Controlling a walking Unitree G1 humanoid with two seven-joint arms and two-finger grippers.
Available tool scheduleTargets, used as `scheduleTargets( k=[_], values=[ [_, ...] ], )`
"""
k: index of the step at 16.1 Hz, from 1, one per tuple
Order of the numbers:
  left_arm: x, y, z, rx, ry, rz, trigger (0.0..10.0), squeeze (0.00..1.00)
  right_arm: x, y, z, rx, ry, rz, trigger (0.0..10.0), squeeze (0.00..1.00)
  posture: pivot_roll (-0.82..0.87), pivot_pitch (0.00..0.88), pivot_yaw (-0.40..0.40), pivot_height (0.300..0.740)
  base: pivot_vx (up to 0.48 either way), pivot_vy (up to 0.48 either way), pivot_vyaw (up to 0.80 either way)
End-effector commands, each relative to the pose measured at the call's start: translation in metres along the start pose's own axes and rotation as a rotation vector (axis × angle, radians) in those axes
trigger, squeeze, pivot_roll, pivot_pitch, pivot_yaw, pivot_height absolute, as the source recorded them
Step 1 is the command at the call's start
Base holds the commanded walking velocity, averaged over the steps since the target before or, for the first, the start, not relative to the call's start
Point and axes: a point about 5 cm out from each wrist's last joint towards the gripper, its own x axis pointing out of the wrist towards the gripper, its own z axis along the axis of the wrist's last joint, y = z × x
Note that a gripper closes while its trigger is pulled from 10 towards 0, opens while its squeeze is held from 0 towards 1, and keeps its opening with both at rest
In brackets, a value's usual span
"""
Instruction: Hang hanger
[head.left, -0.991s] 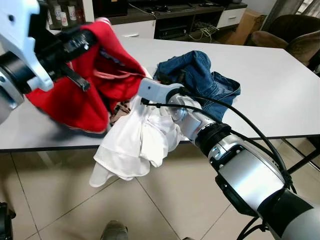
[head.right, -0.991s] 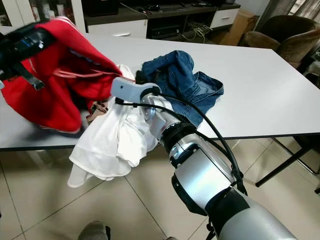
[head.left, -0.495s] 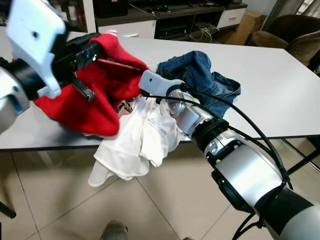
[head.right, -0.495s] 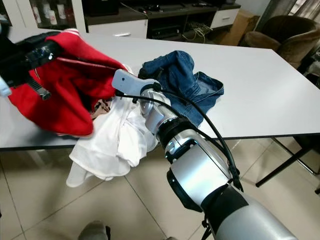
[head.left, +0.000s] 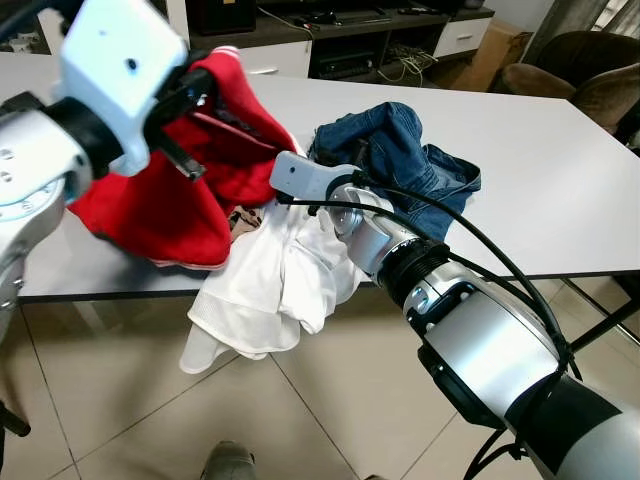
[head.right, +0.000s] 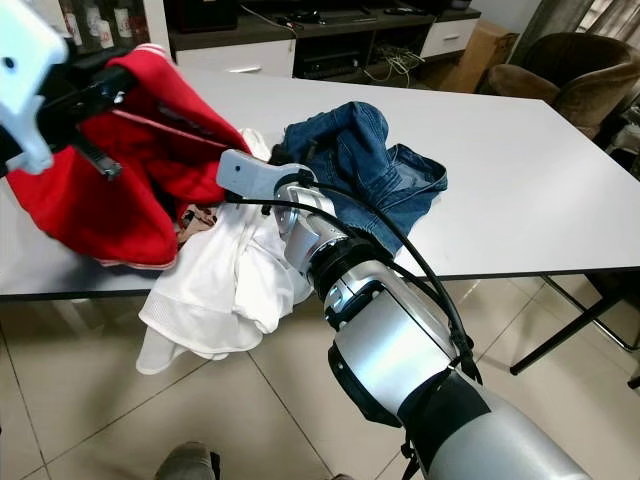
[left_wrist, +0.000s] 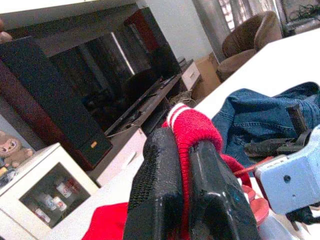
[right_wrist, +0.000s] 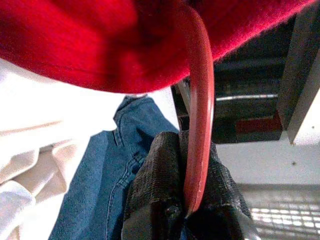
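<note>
Gripping the red hanger (right_wrist: 199, 107), our right hand (right_wrist: 182, 200) is clamped on the thin, stiff, smooth rod, likely light but slippery, so we judge a firm hold near its end best. It runs into the soft red top (head.left: 160, 205) over the counter (head.left: 560, 190). Further off, our left hand (left_wrist: 187, 192) pinches the top's limp ribbed hem.
</note>
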Motion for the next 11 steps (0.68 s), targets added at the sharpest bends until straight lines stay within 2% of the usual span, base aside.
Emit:
scheduleTargets(
  k=[1, 3, 4, 7, 9, 10, 11],
  values=[
    [0.002, -0.008, 0.005, 0.021, -0.032, -0.05, 10.0, 0.0, 0.001, -0.009, -0.003, 0.025, 0.026, -0.026, 10.0, 0.0, 0.24, 0.004, -0.136, 0.74, 0.0, 0.0, 0.0],
    [-0.002, -0.006, 0.004, 0.007, -0.035, -0.057, 10.0, 0.0, 0.002, -0.01, -0.008, 0.025, 0.037, -0.027, 10.0, 0.0, 0.24, 0.004, -0.136, 0.74, 0.0, 0.0, 0.0],
    [-0.012, 0.004, -0.001, -0.032, -0.026, -0.033, 10.0, 0.0, 0.002, -0.01, -0.015, 0.049, 0.036, -0.01, 10.0, 0.0, 0.24, 0.004, -0.136, 0.74, 0.0, 0.0, 0.0],
    [-0.027, 0.018, -0.014, -0.095, 0.001, 0.024, 10.0, 0.0, 0.0, -0.003, -0.022, 0.051, 0.023, 0.016, 10.0, 0.0, 0.24, 0.003, -0.132, 0.74, 0.0, 0.0, 0.0],
    [-0.027, 0.018, -0.014, -0.095, 0.001, 0.024, 10.0, 0.0, 0.0, -0.003, -0.022, 0.051, 0.023, 0.016, 10.0, 0.0, 0.24, 0.003, -0.132, 0.74, 0.0, 0.0, 0.0],
    [-0.035, 0.026, -0.014, -0.134, -0.033, 0.078, 10.0, 0.0, 0.0, 0.0, -0.025, 0.034, 0.027, 0.015, 10.0, 0.0, 0.24, 0.002, -0.125, 0.74, 0.0, 0.0, 0.0],
    [-0.038, 0.029, -0.006, -0.173, -0.108, 0.099, 10.0, 0.0, -0.001, 0.001, -0.025, 0.027, 0.029, 0.004, 10.0, 0.0, 0.24, 0.002, -0.124, 0.74, 0.0, 0.0, 0.0]
  ],
)
